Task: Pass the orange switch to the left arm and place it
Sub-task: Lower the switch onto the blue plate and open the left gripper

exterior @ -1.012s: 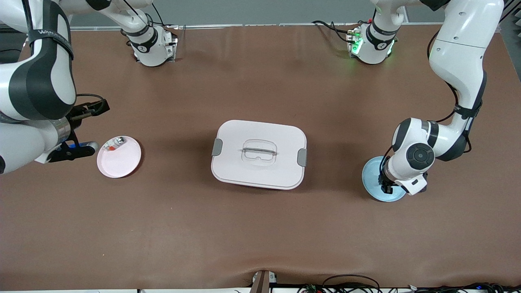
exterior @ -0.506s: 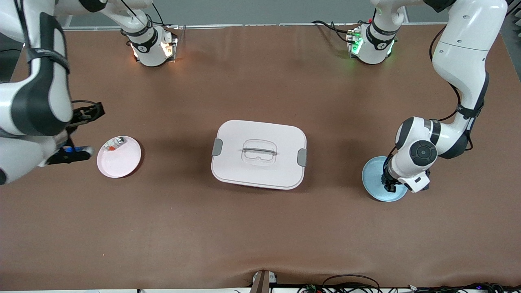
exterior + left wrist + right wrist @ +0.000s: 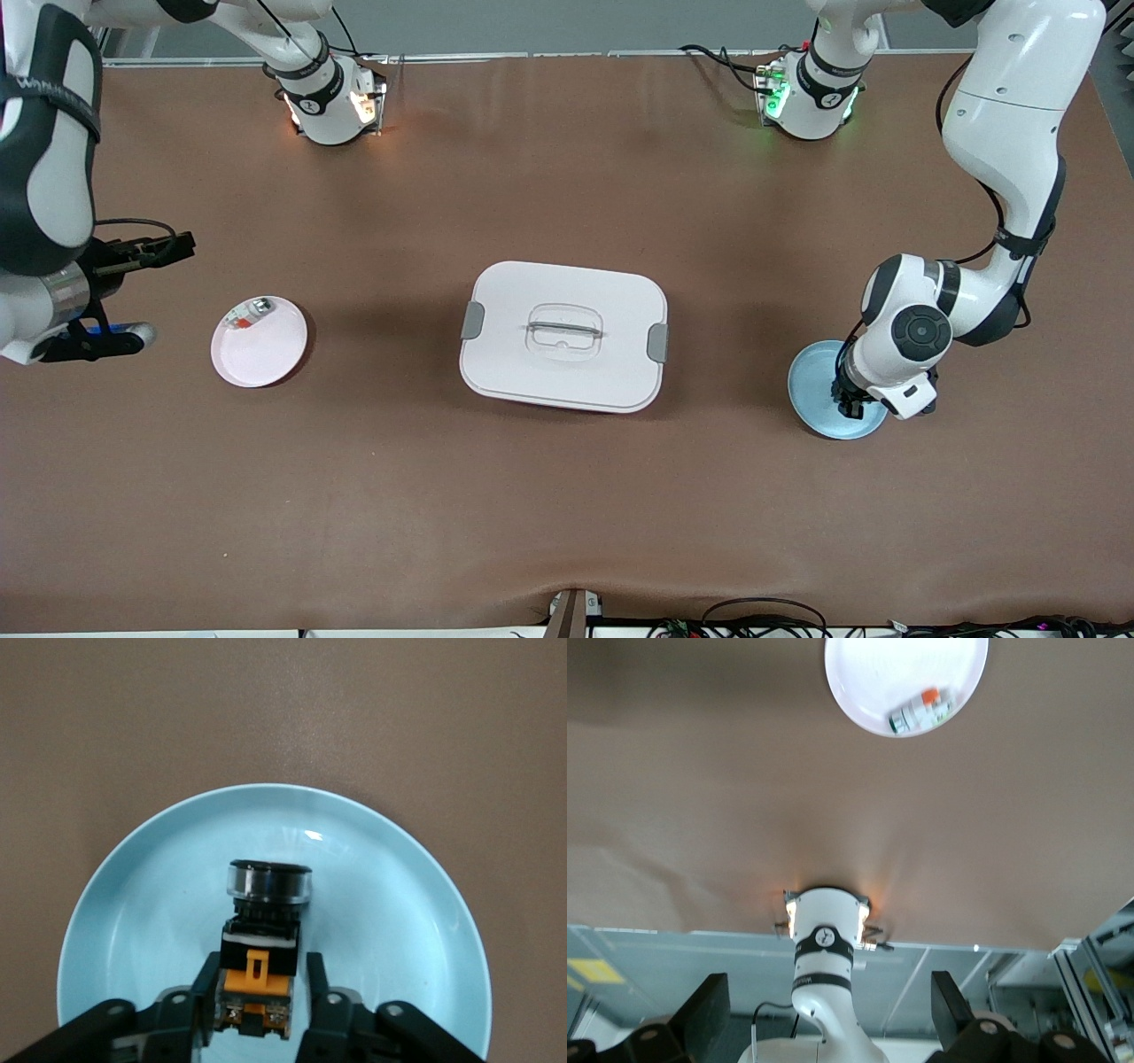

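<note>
Your left arm bends down over the blue plate (image 3: 811, 390), left gripper (image 3: 259, 997) jaws loosened astride the orange switch (image 3: 262, 939) lying on it; your right gripper (image 3: 133, 292) hangs released beside the pink plate (image 3: 266, 354), the box (image 3: 563, 335) between the plates.

My left arm (image 3: 1001, 159) bends down at its end of the table, its gripper (image 3: 259, 1010) low over the blue plate (image 3: 811, 390), fingers (image 3: 205, 992) flanking the orange switch (image 3: 261, 952). My right gripper (image 3: 133, 292) hangs wide open beside the pink plate (image 3: 266, 354), drawing away.
</note>
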{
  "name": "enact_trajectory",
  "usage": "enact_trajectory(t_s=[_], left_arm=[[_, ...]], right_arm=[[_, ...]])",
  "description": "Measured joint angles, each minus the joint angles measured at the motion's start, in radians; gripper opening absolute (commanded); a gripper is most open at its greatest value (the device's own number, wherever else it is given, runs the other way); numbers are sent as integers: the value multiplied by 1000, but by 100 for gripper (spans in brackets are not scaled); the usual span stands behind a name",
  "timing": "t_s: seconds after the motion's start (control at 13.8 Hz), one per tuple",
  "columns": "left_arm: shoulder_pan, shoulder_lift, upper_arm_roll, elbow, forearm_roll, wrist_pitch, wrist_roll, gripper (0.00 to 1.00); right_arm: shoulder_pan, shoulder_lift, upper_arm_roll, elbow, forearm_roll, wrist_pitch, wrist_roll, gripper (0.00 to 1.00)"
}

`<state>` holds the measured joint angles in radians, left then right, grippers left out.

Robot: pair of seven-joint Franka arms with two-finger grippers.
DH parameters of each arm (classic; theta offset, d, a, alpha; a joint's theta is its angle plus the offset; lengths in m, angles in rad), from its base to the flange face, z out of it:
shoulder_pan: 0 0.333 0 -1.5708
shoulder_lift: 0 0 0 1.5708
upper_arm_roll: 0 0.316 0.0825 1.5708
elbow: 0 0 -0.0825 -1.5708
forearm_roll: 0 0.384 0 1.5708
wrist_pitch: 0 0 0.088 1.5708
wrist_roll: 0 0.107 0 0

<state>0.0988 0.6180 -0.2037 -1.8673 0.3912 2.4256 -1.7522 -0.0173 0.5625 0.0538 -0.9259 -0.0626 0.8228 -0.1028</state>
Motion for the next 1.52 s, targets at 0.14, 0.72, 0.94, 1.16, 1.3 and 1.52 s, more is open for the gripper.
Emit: enact_trajectory(t_s=[0.14, 0.72, 0.94, 1.16, 1.3, 1.52], left_arm=[[0, 0, -1, 0, 0, 4, 0, 100], [-3, -17, -16, 7, 0, 6, 0, 100], [1, -47, -16, 9, -6, 0, 2, 100], [2, -111, -16, -3, -82, -21, 197, 100], [3, -146, -14, -32, -131, -28, 417, 100], [6, -185, -11, -77, -178, -28, 775, 100]], right_arm=[[5, -29, 3, 3, 0, 3, 1, 100], [-1, -42, -4, -1, -1, 0, 2, 100], [-5, -42, -5, -3, -1, 0, 2, 100], [-11, -42, -6, -3, -1, 0, 2, 100], [-17, -45, -6, -3, -1, 5, 2, 100], [-16, -65, -1, -3, -1, 17, 2, 100]])
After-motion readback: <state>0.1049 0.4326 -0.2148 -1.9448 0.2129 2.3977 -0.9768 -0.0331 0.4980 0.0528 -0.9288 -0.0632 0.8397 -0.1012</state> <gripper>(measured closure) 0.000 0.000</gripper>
